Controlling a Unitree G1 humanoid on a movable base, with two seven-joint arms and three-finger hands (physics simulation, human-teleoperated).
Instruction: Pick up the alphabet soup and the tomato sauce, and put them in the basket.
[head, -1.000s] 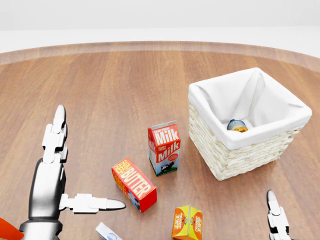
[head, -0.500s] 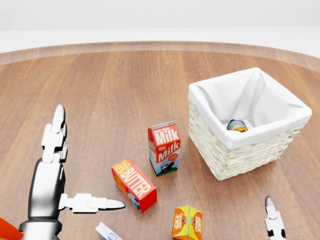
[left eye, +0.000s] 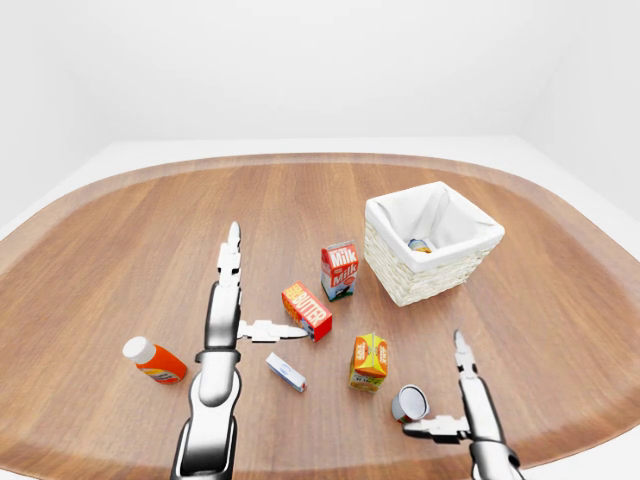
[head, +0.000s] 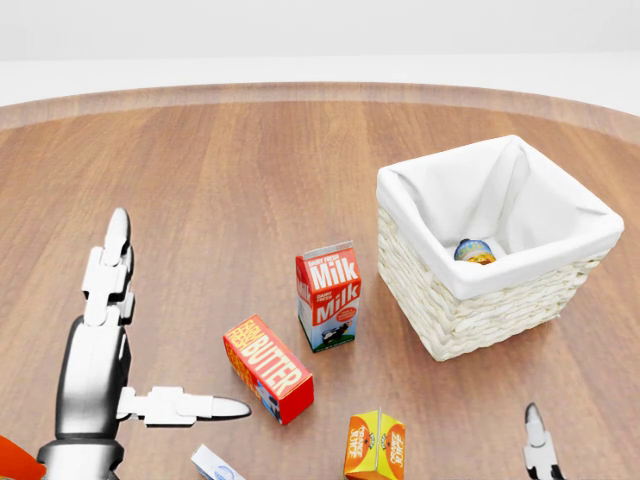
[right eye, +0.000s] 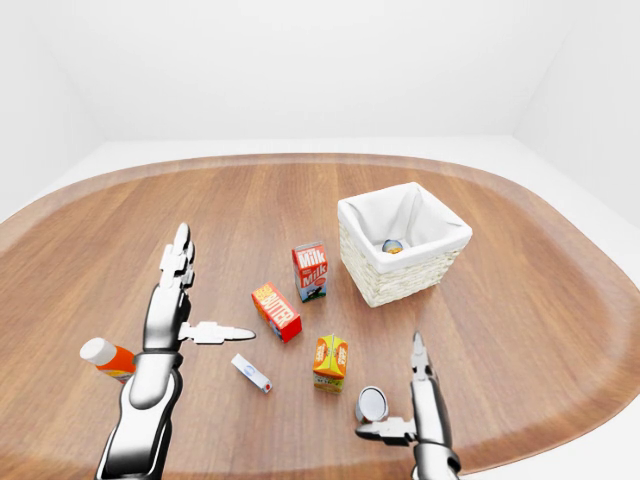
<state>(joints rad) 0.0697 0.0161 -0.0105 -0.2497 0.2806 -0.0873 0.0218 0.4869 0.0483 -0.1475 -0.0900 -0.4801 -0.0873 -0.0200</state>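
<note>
Just right of the upright can (left eye: 409, 403), the right hand (left eye: 462, 408) hangs with fingers spread, gripping nothing; its thumb reaches under the can. The can stands upright, closed lid facing up, well below the basket (left eye: 441, 263) in the left-eye view. Another can (head: 474, 251) sits inside the basket. The left hand (left eye: 232, 312), also spread and empty, is farther off. Since the earlier frame, the right hand has dropped lower in the head view.

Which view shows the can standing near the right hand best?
The left-eye view: the can stands upright just left of the open right hand. The right-eye view shows much the same; the head view cuts it off.
</note>
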